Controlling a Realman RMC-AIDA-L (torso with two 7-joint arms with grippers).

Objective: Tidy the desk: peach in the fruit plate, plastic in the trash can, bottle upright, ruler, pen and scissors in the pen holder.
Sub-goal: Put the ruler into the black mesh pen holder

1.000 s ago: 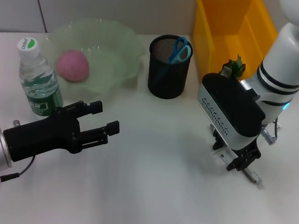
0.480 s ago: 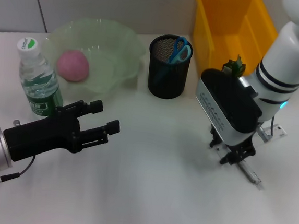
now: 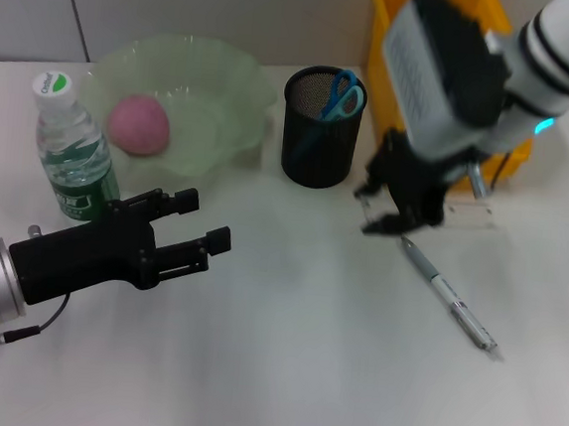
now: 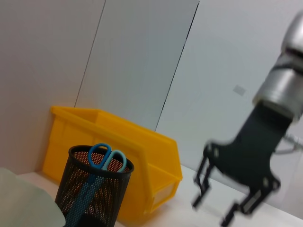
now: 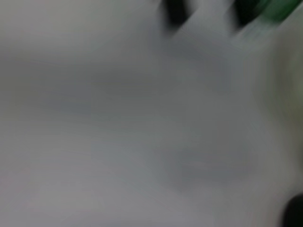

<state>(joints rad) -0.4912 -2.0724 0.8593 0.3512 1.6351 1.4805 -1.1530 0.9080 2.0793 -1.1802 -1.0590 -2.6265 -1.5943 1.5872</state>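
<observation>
The pen lies loose on the white table, slanting toward the front right. My right gripper hovers closed on a clear ruler just above its far end, near the black mesh pen holder; it also shows in the left wrist view as the right gripper. Blue scissors stand in the holder. The clear ruler is off the table in the right gripper. The pink peach rests in the green fruit plate. The bottle stands upright. My left gripper is open, low at the front left. No plastic shows.
The yellow trash can stands at the back right, partly behind my right arm. The left wrist view shows the pen holder with the scissors in front of the yellow trash can. The right wrist view is a blur.
My right gripper has risen off the pen and swung back and left toward the pen holder. The pen stayed on the table. The left arm barely moved.
</observation>
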